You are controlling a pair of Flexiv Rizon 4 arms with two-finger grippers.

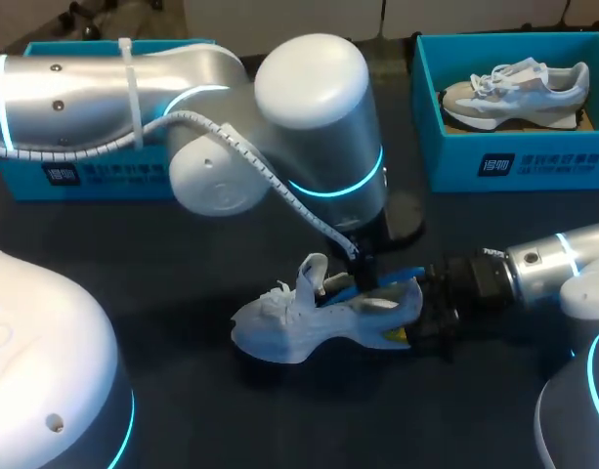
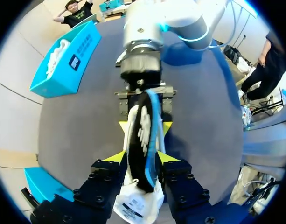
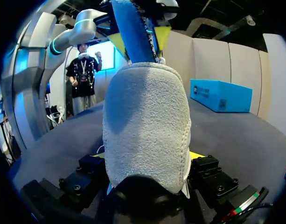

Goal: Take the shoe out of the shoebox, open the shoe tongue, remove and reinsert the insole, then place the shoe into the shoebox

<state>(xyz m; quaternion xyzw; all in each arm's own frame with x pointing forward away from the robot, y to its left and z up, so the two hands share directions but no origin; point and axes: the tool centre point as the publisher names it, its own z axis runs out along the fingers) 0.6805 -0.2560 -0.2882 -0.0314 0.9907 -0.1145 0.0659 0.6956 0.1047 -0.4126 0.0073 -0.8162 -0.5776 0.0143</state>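
A white shoe (image 1: 299, 327) lies on its sole on the dark table (image 1: 182, 391), toe to the left. My right gripper (image 1: 416, 318) is shut on its grey heel (image 3: 147, 126), a yellow-tipped finger on each side. The left gripper (image 1: 363, 278) hangs over the shoe's opening. The blue-edged insole (image 2: 143, 140) stands on edge between its parted fingers (image 2: 115, 157) and sticks up out of the shoe. The white tongue (image 2: 136, 205) stands up. In the right wrist view the insole (image 3: 133, 32) rises above the heel. A blue shoebox (image 1: 84, 176) sits at the back left, mostly hidden by my left arm.
A second blue shoebox (image 1: 514, 156) at the back right holds another pale sneaker (image 1: 514, 93). My left arm's big elbow (image 1: 319, 127) hangs over the table's middle. Bare dark table lies in front of the shoe.
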